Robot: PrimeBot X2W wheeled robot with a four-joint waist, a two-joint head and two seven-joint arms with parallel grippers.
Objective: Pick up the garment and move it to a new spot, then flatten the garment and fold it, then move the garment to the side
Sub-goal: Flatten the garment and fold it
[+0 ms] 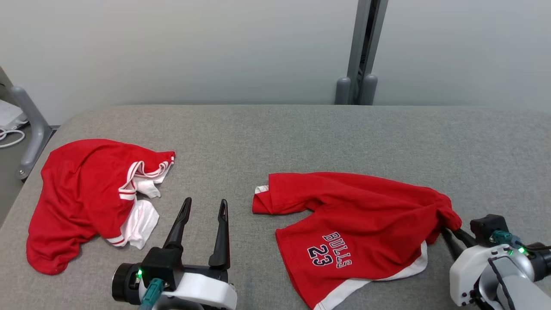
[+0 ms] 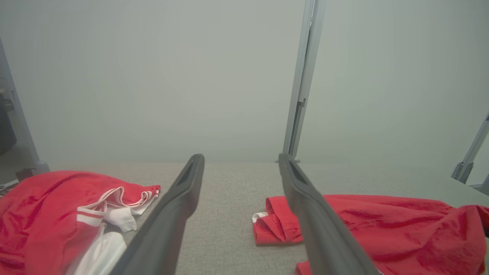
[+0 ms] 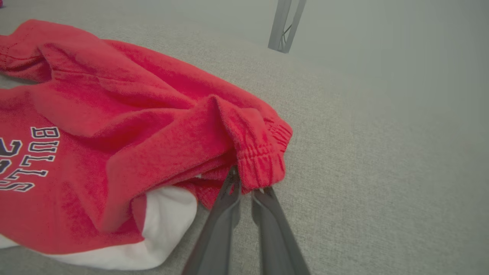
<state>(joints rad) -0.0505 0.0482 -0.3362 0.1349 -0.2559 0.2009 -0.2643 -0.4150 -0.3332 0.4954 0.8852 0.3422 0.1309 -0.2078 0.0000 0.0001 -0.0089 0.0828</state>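
The garment [image 1: 357, 215] is a pair of red shorts with white trim and "BULLS 23" printed on it, lying crumpled on the right half of the grey padded table [image 1: 301, 133]. My right gripper [image 1: 451, 231] is at its right end, fingers nearly together and pinching the elastic waistband [image 3: 263, 152], which drapes over the tips of my right gripper [image 3: 248, 183]. My left gripper [image 1: 205, 201] stands open over bare table left of the shorts, holding nothing. In the left wrist view my left gripper [image 2: 240, 157] is apart from the garment [image 2: 382, 225].
A second red and white garment [image 1: 86, 198] lies bunched at the table's left side, also seen as the second garment [image 2: 49, 206]. A grey post [image 1: 361, 51] rises behind the far edge and a metal frame [image 1: 30, 125] stands past the left edge.
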